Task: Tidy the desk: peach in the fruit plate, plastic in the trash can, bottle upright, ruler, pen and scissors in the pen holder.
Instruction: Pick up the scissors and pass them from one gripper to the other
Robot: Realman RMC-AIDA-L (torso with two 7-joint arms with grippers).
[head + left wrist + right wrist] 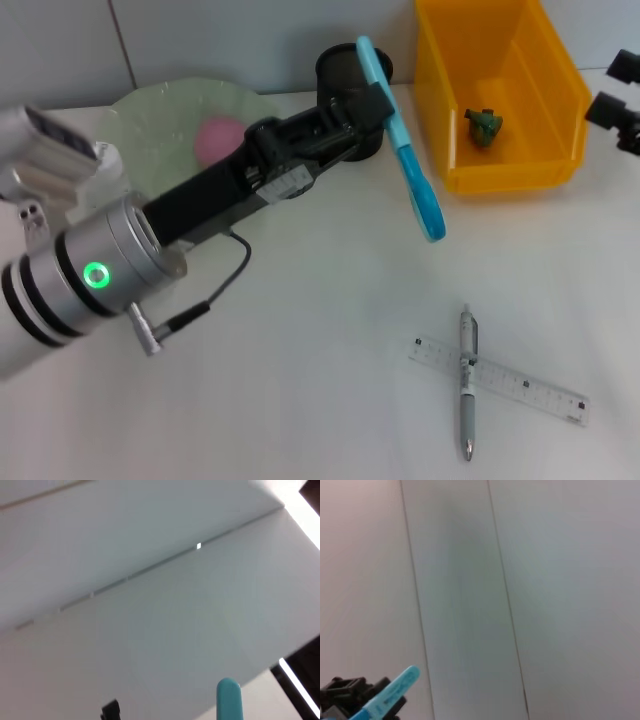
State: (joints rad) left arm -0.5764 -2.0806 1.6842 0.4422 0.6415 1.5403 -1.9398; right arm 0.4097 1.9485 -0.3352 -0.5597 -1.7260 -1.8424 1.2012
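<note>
Pen (466, 383) and ruler (498, 379) are nearest, on the counter (320, 340) front right. Pen lies crossed over the ruler, both untouched.

Left arm reaches diagonally across the middle. Left pincer (372, 103) is pinching the scissors (405, 150) partway along their length: one end sticks up over the holder (347, 70), the other slants down toward the front and hangs in the air. Scissors are airborne, not in the cup yet. The tip also shows in the left wrist view (229, 700) and the right wrist view (390, 694).

Holder sits at the back, partly behind the pincer. Plate (165, 125) is back left with the peach (217, 140) already in it. Bin (500, 90) is back right with a small dark green crumpled piece (483, 127) inside, probably the plastic. Right pincer (615, 105) is parked at the far right edge beside the bin; its fingers are part open. Bottle partly in view at the left, behind the left arm.

Step in hand: scissors into the holder. Peach and plastic look done; pen and ruler remain.

Next move, my read: swing the scissors near vertical, centre the low end over the cup mouth, lower, release. They are long and tilted, so catching the rim or tipping the light mesh cup is the risk.
</note>
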